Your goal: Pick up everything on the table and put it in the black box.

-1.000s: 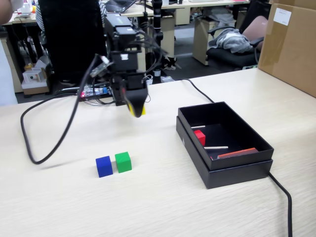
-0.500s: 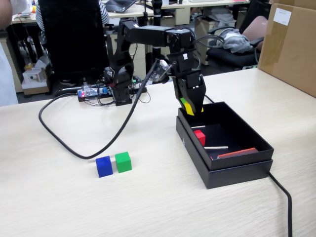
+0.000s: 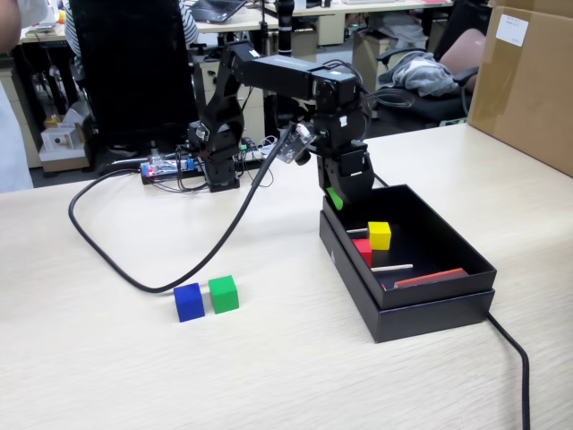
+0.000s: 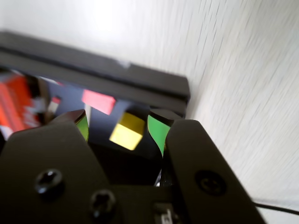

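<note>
In the fixed view the claw (image 3: 335, 199) is seen hanging over the far left corner of the black box (image 3: 430, 309), which stands on the pale wooden surface (image 3: 107, 367) right of centre. In the wrist view the claw (image 4: 122, 128) is shown released: its two green-padded tips are parted, nothing is held between them, and the yellow cube (image 4: 126, 131) is seen through the gap, lying on the box floor. Inside the box the yellow cube (image 3: 380, 235) is found near the far side, with a red cube (image 3: 363, 251) just beside it on the left. A thin metal rod (image 3: 391, 267) and a flat red piece (image 3: 430, 278) are placed nearer; what the latter is cannot be made out, the wrist view being blurred. Well apart to the left, a blue cube (image 3: 189, 302) and a green cube (image 3: 223, 293) are seen side by side on the surface, a narrow gap between them. A black cable (image 3: 116, 260) is looped behind them.
</note>
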You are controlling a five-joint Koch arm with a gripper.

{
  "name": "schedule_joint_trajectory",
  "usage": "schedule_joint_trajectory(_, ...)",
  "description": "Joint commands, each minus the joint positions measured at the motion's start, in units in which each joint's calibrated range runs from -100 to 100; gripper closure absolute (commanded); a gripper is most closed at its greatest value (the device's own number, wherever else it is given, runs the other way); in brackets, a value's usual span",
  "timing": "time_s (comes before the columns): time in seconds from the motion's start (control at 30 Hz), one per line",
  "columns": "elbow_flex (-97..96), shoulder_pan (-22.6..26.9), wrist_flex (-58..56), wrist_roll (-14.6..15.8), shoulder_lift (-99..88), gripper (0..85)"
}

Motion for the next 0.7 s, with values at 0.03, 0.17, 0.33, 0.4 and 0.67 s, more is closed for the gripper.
schedule_joint_trajectory(0.03, -0.5, -4.3, -1.8, -4.0, -19.6, 54.0)
schedule_joint_trajectory(0.17, -3.4, -13.0, -1.9, -11.9, -25.4, 43.8)
schedule_joint_trajectory(0.33, -4.3, -18.6, -1.9, -16.4, -22.8, 40.0)
schedule_joint_trajectory(0.4, -4.0, -20.2, -1.8, -17.7, -19.1, 39.4)
schedule_joint_trajectory(0.67, 3.3, -23.0, -1.7, -18.6, 0.2, 39.0)
